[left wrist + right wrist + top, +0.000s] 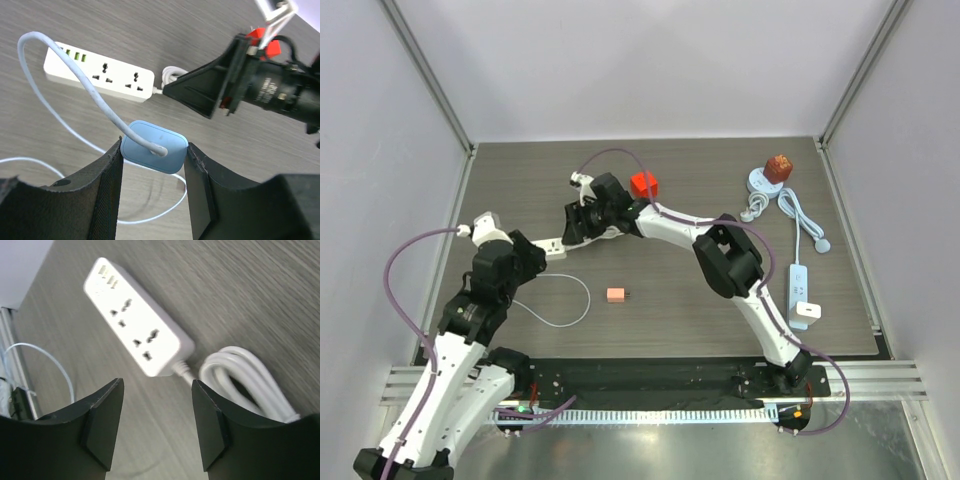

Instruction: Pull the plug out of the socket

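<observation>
The left gripper (154, 151) has its jaws about half closed on the light blue rounded plastic plug (150, 139), pinching it by its two curved short ends. The plug sits between the fingers, clear of the white plastic power strip (100, 72), which lies flat on the table beyond the fingertips with both its sockets empty. The right gripper (157, 385) hovers above the strip's cord end, jaws apart and holding nothing.

The main risk appears to be the plug slipping. The grip is on smooth, rounded edges, and the thin white cable (107, 110) arches up and back over the strip, so any pull or snag along it could twist the plug out of the fingers. The two grippers are also near each other, so a careless retreat could knock them together or nudge the strip.

The plug's long axis runs straight across from one finger to the other. Its cable leaves the face turned toward the wrist, so the pins probably point away from the gripper, toward the table, but they are hidden.
</observation>
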`<state>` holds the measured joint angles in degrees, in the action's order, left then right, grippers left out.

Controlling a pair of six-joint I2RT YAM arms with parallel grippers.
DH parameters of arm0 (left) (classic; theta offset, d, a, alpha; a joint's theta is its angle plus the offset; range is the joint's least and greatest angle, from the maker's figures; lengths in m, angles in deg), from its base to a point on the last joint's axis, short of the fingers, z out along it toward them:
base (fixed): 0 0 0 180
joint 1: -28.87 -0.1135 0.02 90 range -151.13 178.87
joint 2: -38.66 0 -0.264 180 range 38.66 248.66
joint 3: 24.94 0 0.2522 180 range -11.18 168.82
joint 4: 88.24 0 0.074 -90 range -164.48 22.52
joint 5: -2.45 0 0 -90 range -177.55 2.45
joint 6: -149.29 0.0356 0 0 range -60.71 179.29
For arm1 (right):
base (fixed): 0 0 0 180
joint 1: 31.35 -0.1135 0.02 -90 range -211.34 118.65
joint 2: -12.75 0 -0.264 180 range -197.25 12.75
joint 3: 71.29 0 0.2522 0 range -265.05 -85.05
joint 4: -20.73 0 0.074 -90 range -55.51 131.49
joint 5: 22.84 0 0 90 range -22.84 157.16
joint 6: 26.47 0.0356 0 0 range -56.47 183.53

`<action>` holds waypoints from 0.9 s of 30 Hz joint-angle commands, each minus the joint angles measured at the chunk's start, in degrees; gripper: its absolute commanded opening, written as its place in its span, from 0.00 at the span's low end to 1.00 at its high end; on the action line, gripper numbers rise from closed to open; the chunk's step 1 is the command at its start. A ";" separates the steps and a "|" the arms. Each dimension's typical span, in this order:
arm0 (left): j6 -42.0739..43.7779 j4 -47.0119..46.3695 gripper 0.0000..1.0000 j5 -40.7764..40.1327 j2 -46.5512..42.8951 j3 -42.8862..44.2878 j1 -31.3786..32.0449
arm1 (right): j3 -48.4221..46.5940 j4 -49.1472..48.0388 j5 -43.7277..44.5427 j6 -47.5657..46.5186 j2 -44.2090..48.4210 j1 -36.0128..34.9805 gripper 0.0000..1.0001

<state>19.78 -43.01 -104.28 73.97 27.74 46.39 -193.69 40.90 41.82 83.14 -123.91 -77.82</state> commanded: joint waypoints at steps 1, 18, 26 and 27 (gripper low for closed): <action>-1.19 7.38 0.00 -2.16 -1.20 5.63 -0.12 | 1.59 -3.69 1.00 -1.59 9.74 -1.86 0.62; -4.09 11.69 0.00 -7.53 -8.41 11.97 -0.12 | -5.26 -1.84 -1.20 -1.43 -3.16 -10.74 0.50; -3.74 9.51 0.00 -1.49 -7.10 10.65 -0.12 | -14.21 -0.35 7.93 -1.69 -9.50 -8.90 0.52; -2.95 9.41 0.00 0.28 -5.79 10.92 -0.12 | -14.93 -0.09 8.64 -1.25 -10.46 -8.28 0.53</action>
<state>16.07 -30.73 -108.46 66.43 38.38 46.39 -204.13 40.58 45.82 81.70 -133.16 -87.86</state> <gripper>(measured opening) 0.484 0.521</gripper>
